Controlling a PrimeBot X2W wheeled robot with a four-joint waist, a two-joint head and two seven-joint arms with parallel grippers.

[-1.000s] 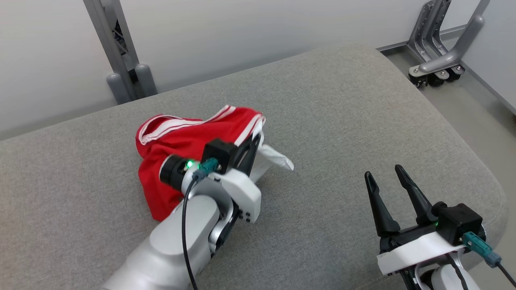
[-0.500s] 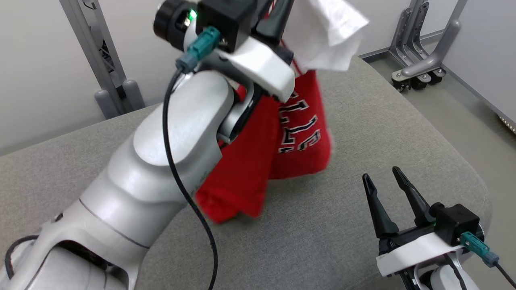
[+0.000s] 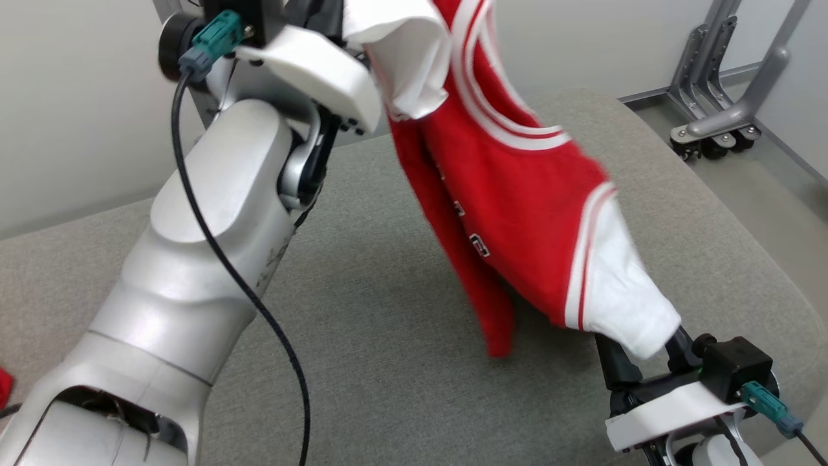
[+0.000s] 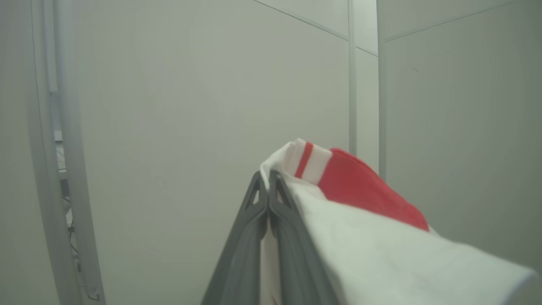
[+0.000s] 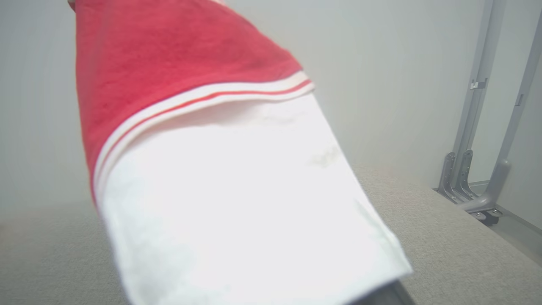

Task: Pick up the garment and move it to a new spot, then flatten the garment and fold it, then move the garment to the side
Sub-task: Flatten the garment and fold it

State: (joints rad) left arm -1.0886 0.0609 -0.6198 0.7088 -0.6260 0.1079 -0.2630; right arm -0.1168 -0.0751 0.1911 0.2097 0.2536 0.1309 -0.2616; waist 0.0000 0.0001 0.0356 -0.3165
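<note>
1. Left gripper (image 4: 268, 180) is raised high, fingers pressed together, pinching the white edge of the garment (image 3: 517, 194).
2. From it the garment hangs above the grey cushion (image 3: 388, 310).
3. Right gripper (image 3: 643, 362) is low, fingers spread, holding nothing; the garment's white sleeve covers their tips.

Garment (image 3: 517, 194) hangs over cushion (image 3: 362, 336), lower end covering right end effector (image 3: 644, 357).

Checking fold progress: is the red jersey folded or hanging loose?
Hanging loose, unfolded: the red jersey dangles from the shut left gripper over the grey cushion.
</note>
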